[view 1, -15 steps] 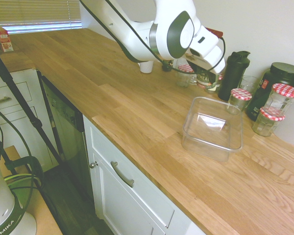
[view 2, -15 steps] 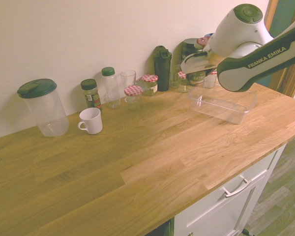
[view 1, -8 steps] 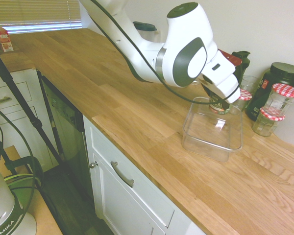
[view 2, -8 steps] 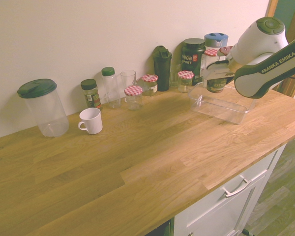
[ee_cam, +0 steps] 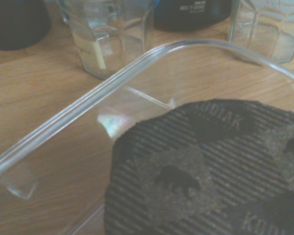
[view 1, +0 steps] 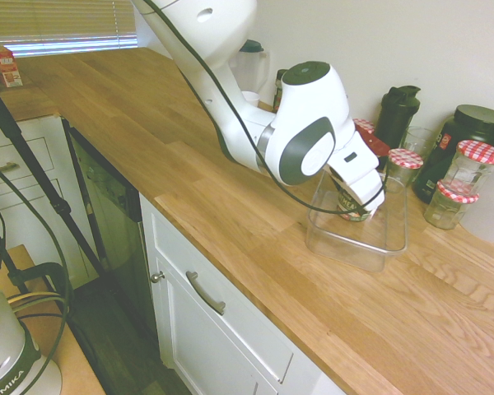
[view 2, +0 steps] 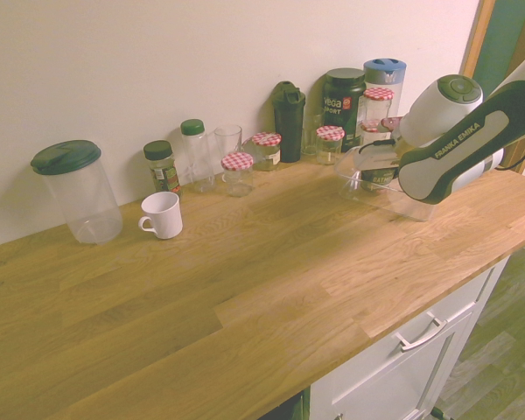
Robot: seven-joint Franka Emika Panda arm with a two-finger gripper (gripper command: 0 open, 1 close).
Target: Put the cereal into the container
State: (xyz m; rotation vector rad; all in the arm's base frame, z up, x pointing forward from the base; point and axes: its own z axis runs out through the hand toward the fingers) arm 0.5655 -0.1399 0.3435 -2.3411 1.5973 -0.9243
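- Cereal [view 1: 353,205] sits low inside the container [view 1: 391,245], at or just above its floor; I cannot confirm contact.
- Gripper [view 1: 356,197] is over the jar; I judge its fingers clamped on it, though the wrist housing hides most of them.
- Wrist view shows the jar's dark ribbed top [ee_cam: 210,171] within the tub rim [ee_cam: 78,105].
- Step in hand: placement.
- Next move: I would confirm the jar is seated, part the fingers, then lift straight up clear of the walls.

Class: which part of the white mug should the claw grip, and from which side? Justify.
Probably the rim of the white mug, from straight above: it stands upright, mouth open, so one finger can go inside the wall. Choose the side opposite its handle, which points toward the large clear canister.
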